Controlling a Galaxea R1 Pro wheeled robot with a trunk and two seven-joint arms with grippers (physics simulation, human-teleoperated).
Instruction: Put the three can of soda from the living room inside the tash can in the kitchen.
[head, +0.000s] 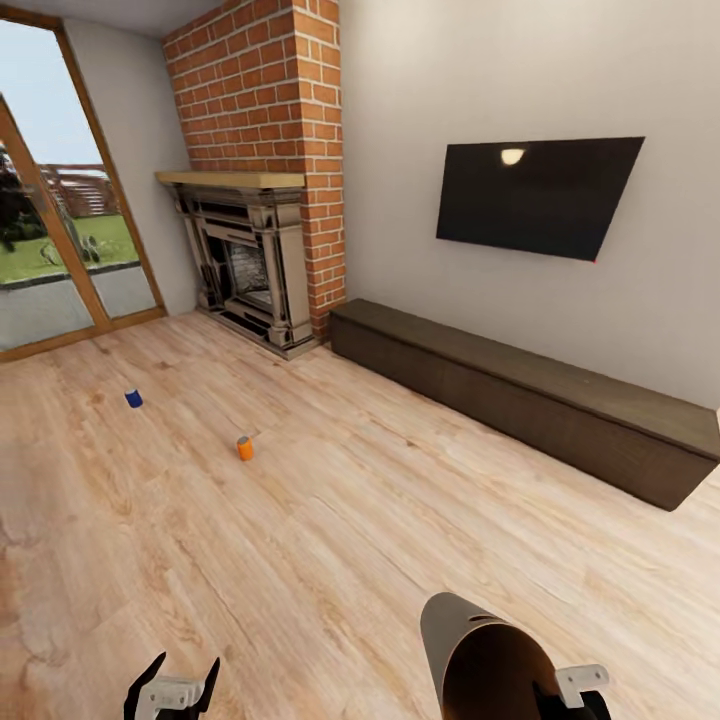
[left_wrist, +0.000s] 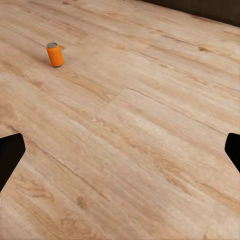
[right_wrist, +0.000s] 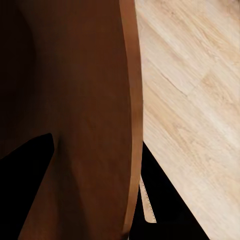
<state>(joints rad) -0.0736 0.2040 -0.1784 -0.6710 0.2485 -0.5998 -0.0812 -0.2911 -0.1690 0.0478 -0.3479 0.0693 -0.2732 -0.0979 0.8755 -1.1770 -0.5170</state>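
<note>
Two cans on floor: blue (head: 133, 398), orange (head: 244, 447) | my left claw (head: 171, 688) wide | my right claw (head: 575, 695) clamps bin (head: 480, 655) rim

floor (head: 330, 520): warm tan wood planks, darker grain streaks
fireplace chimney (head: 270, 90): red-orange brick, pale mortar
mantel (head: 232, 180): light wood
walls (head: 500, 70): beige
television (head: 535, 195): glossy black
low bench (head: 520, 395): dark brown
blue can (head: 133, 398): dark blue
orange can (left_wrist: 55, 54): orange, silver top
bin (head: 480, 655): pale grey outside, copper-brown inside
left gripper (head: 172, 690): black fingers, white body
</note>
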